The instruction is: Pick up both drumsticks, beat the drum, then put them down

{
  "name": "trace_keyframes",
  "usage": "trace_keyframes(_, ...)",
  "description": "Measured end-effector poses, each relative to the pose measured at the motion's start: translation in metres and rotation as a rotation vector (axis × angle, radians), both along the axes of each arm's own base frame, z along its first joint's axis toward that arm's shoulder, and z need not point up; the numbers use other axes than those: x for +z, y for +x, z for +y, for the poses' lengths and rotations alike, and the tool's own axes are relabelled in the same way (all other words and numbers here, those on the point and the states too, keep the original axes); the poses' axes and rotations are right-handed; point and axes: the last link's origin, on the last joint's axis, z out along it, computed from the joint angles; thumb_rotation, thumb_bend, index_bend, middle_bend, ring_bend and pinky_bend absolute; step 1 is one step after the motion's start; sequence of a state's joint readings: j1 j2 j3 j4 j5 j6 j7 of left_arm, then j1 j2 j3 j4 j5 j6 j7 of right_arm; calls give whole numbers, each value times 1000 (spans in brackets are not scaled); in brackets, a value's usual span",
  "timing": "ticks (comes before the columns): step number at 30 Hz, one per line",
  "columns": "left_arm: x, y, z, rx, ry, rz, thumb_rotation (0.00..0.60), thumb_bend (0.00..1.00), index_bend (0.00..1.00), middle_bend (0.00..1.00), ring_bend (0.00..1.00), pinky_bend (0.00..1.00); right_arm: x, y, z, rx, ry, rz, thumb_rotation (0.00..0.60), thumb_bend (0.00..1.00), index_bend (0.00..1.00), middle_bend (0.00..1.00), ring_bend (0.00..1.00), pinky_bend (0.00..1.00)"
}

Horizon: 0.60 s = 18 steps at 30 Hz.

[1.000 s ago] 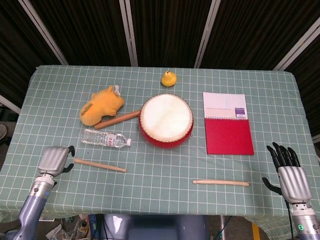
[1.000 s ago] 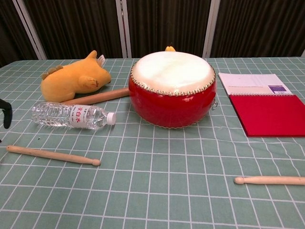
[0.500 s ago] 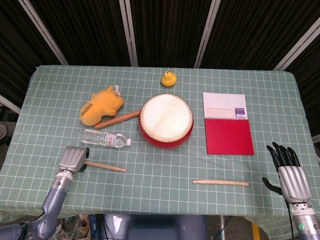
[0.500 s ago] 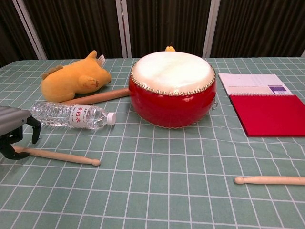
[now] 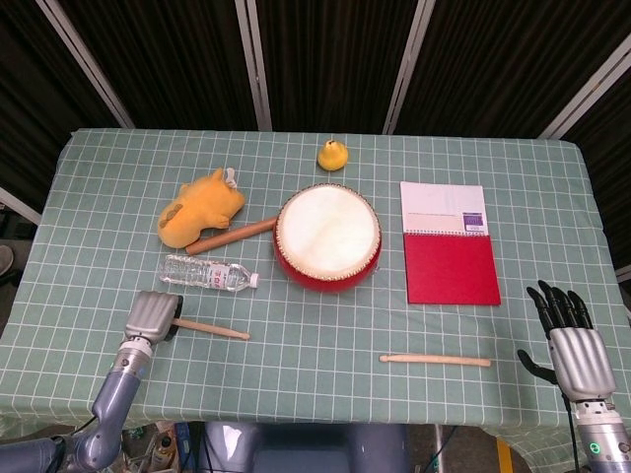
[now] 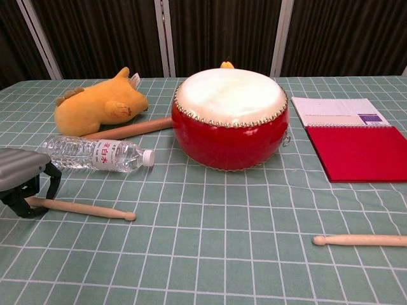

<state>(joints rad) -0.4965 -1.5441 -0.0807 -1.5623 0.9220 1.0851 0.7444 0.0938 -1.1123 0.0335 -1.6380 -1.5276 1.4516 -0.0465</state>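
Note:
The red drum (image 5: 328, 232) with a white skin stands mid-table, also in the chest view (image 6: 230, 114). One drumstick (image 5: 212, 329) lies at the front left. My left hand (image 5: 150, 317) covers its butt end. In the chest view the left hand (image 6: 22, 181) has its dark fingers curled around the drumstick (image 6: 82, 208), which still lies on the cloth. The other drumstick (image 5: 434, 360) lies at the front right, seen in the chest view too (image 6: 362, 240). My right hand (image 5: 572, 345) hovers to its right with fingers spread, holding nothing.
A yellow plush toy (image 5: 202, 205), a thick wooden rod (image 5: 237, 235) and a water bottle (image 5: 207, 272) lie left of the drum. A red and white notebook (image 5: 451, 241) lies to its right. A small yellow duck (image 5: 332, 155) sits behind it.
My left hand moved right onto the left drumstick's butt end and curled its fingers around it. The stick shifted slightly right. The right hand stayed still.

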Motion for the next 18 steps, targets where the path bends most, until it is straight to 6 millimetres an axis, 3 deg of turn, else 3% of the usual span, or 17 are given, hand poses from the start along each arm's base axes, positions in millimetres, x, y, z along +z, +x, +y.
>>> trace_keyframes(2,4,1,-1,0,13,-21,600,458,753,1000,1000,1000,1,1,0,4,-8,-3,600,276,0,153,211,95)
trace_keyframes(5,14,5,-1,-5,44,-71,600,458,753,1000,1000,1000,2,3,-1,18,-32,-12,600,276,24,427,531,430)
trace_keyframes(8,31,10,-3,-17,85,-128,600,458,754,1000,1000,1000,2,4,-3,32,-56,-10,600,276,46,558,687,640)
trace_keyframes(12,60,16,-4,-38,145,-189,600,458,756,1000,1000,1000,-2,5,-5,20,-36,7,600,276,74,804,950,915)
trace_keyframes(15,81,20,-5,-46,185,-220,600,459,757,1000,1000,1000,-7,10,-7,12,-6,22,600,275,199,952,1000,998)
trace_keyframes(18,101,24,-5,-55,224,-238,600,459,761,1000,1000,1000,-13,16,-8,-2,36,27,600,275,323,999,1000,1000)
